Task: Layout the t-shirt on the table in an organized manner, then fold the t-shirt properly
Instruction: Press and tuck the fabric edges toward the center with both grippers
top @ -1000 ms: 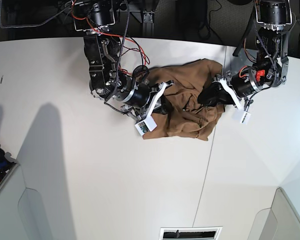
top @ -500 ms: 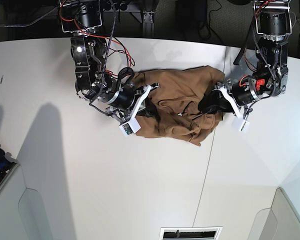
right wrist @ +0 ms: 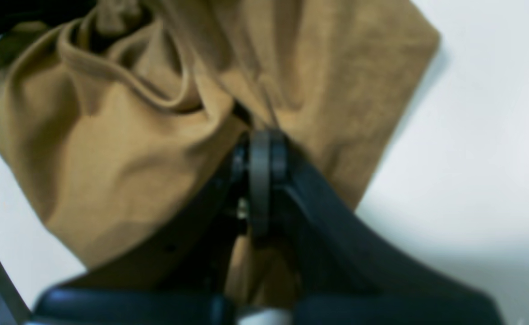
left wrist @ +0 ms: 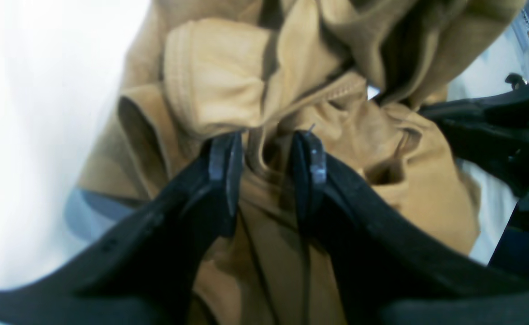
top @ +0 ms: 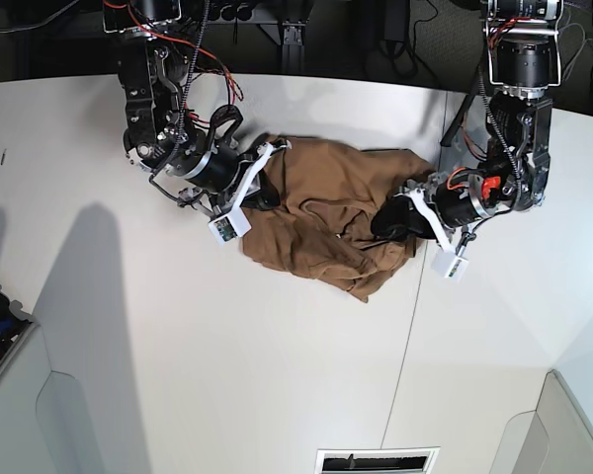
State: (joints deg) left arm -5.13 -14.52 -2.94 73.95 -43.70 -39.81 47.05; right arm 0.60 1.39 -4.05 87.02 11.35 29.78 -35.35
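My right gripper (right wrist: 259, 140) is clenched tight, pads pressed flat together with a thin fold of the t-shirt (right wrist: 111, 149) pinched between them; tan cloth bunches right at the tips and drapes off to both sides. In the base view that gripper (top: 267, 193) sits at the shirt's edge nearest its own arm, fabric pulled up against it.

My left gripper (left wrist: 264, 149) is partway open, the two black fingers (left wrist: 221, 167) standing apart with a clear gap. A ridge of the t-shirt (left wrist: 219, 76) sits in that gap and runs down between the fingers. Cloth touches the inner faces at the tips, but I cannot tell whether it is actually gripped or just lying between. In the base view this gripper (top: 387, 224) lies on top of the crumpled shirt near its other side.

T-shirt (top: 326, 222) is a wrinkled tan heap on the table (top: 227, 355), between my two arms, just beside the dark seam line (top: 407, 326). Folded hems and a collar-like rolled edge show in both wrist views. White tabletop shows on either side of the cloth.
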